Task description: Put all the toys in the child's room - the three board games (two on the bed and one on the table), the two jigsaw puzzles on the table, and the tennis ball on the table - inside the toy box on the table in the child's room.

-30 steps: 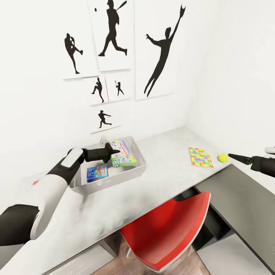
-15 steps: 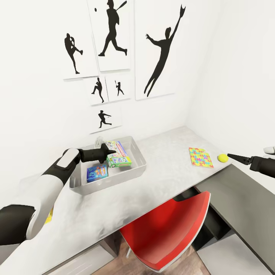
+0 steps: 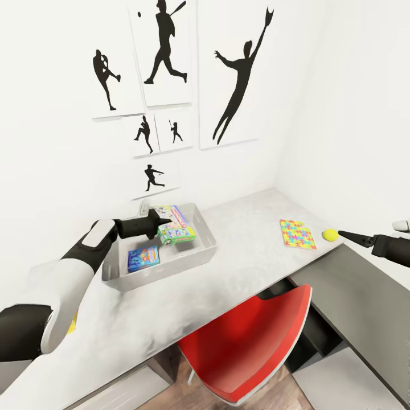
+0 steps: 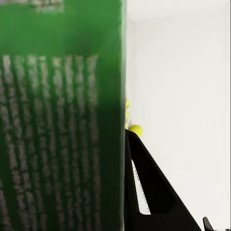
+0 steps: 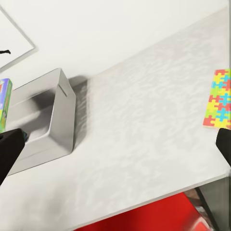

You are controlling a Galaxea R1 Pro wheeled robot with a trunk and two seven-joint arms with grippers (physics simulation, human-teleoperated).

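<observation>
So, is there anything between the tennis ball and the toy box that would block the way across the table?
Only the jigsaw puzzle lies on the table between the tennis ball and the toy box. It is flat, so carrying the ball over it should be easy. The right tool hangs in the air well short of the ball.

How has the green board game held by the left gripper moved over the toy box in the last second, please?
Yes: the green board game has risen slightly and shifted a little toward the toy box's back wall with the left gripper.

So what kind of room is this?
Probably a child's bedroom or playroom: baseball silhouette posters on the wall, a desk with a red chair, and a toy box beside a jigsaw puzzle.
</observation>
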